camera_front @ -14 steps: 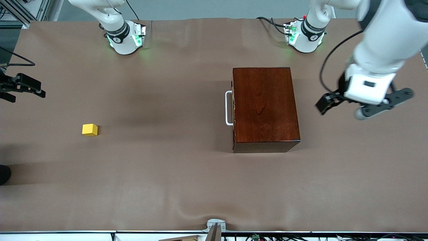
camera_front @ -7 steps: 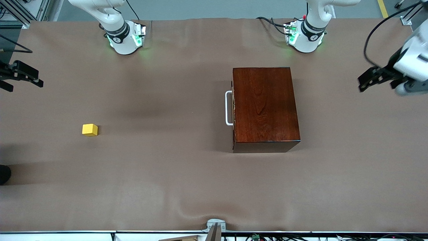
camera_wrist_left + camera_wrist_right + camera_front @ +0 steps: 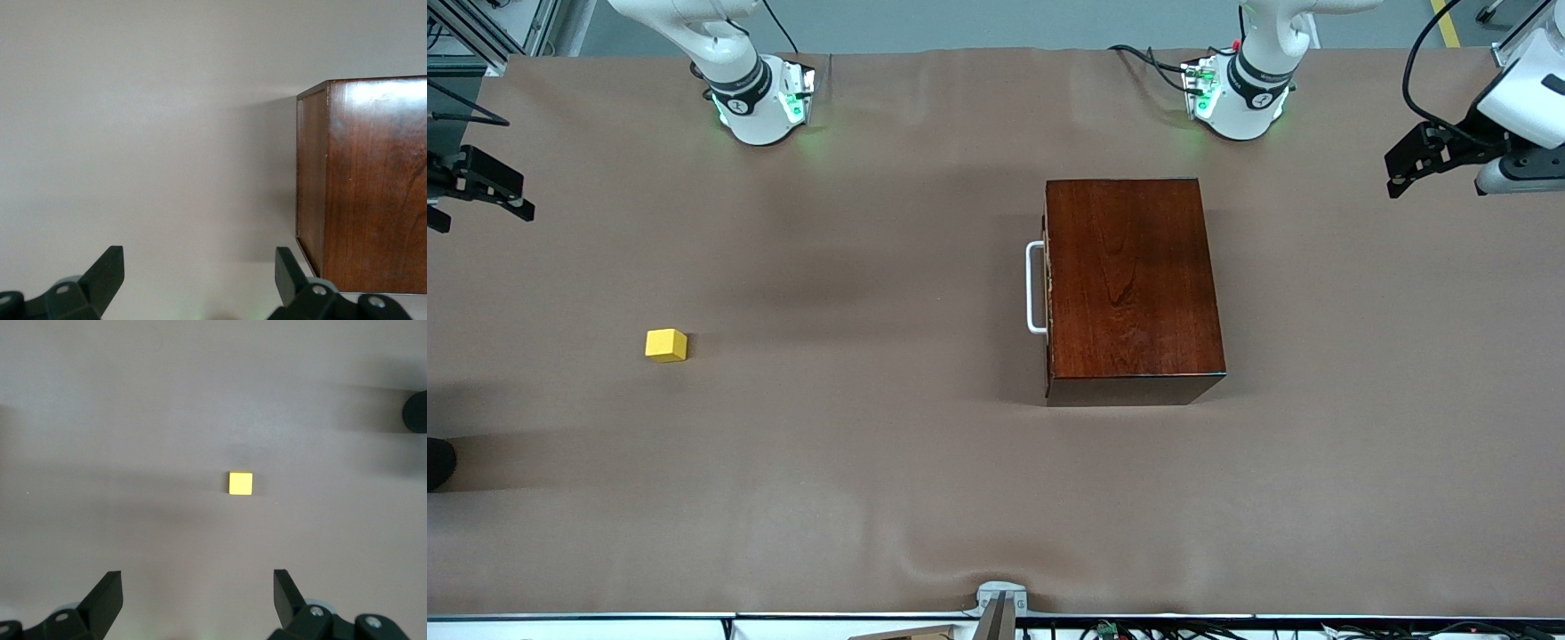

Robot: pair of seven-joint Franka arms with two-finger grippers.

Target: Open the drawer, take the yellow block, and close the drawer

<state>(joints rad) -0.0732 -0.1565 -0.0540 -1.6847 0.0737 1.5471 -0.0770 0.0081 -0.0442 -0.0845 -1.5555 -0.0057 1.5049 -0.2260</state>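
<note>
The dark reddish-brown wooden box [image 3: 1129, 284] stands mid-table toward the left arm's end. Its drawer is shut, and only the white bar handle [image 3: 1035, 287] shows, facing the right arm's end. The yellow block [image 3: 666, 345] lies on the table toward the right arm's end, well apart from the box. My left gripper [image 3: 1432, 173] is open and empty over the table's edge at the left arm's end. Its wrist view [image 3: 199, 273] shows a corner of the box [image 3: 363, 180]. My right gripper [image 3: 480, 213] is open and empty over the other end's edge. Its wrist view [image 3: 198, 593] shows the block [image 3: 241, 483].
The brown cloth [image 3: 871, 462] covers the whole table. A black rounded object [image 3: 438, 462] sits at the table's edge at the right arm's end and also shows in the right wrist view [image 3: 417, 410]. A small metal bracket [image 3: 1000, 596] is at the edge nearest the front camera.
My left gripper has swung away from beside the box, out to the table's edge at the left arm's end. My right gripper has drifted a little toward the bases. Box and block have not moved.
</note>
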